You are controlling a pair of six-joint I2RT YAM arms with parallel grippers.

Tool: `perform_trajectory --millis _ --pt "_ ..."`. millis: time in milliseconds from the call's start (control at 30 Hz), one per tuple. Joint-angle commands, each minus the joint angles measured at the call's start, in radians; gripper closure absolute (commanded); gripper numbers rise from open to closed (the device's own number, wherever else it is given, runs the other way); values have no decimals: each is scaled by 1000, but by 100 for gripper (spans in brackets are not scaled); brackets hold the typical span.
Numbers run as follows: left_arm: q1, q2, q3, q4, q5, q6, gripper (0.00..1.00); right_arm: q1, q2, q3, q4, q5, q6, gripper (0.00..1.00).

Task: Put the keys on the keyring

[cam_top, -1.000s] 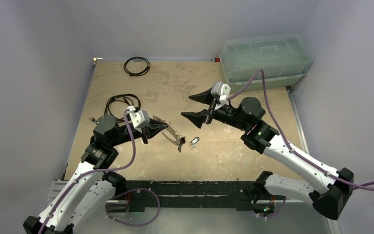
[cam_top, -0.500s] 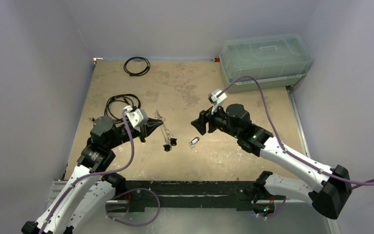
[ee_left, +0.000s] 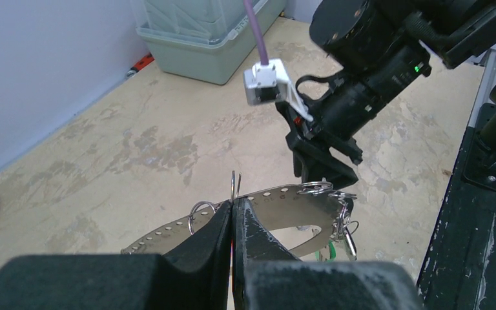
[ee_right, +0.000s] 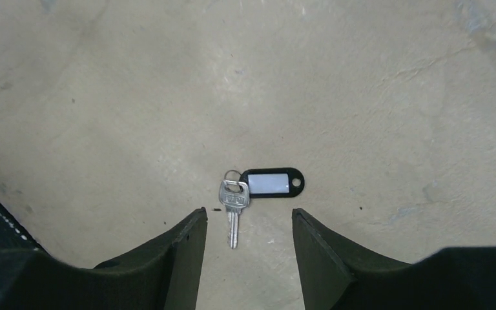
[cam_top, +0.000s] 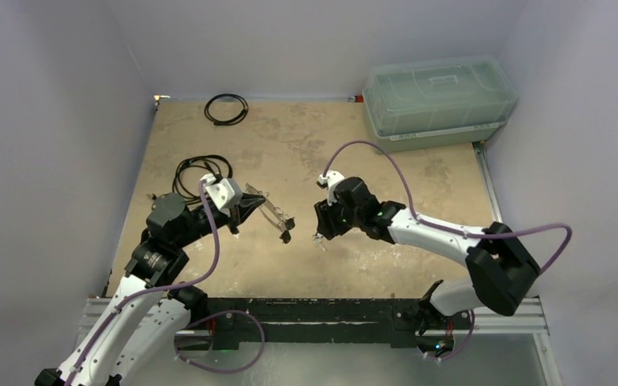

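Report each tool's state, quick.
Left tool: shut on the keyring.
Right tool: open, holding nothing, above a loose key.

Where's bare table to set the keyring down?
Widest bare patch: back middle, between the cable loop and the bin. Also the near strip before the rail. Crowded: centre, where the right gripper straddles the key, and left, by the cord bundle.

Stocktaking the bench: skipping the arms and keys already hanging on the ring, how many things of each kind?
Flat silver perforated metal keyring: 1
Loose silver key with black plastic tag: 1
Black cable coils: 2
Translucent lidded plastic box: 1
Total: 5
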Motion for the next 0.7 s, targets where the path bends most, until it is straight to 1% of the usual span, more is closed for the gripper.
perform_trajectory --millis 0,267,667 --pt "-4 -14 46 40 -13 18 100 5 61 32 -11 -15 -12 47" --pt "-4 -9 46 41 -13 15 100 33 137 60 -4 -40 -37 51" --pt "-4 -6 46 41 -14 13 100 83 212 105 -3 4 -66 59"
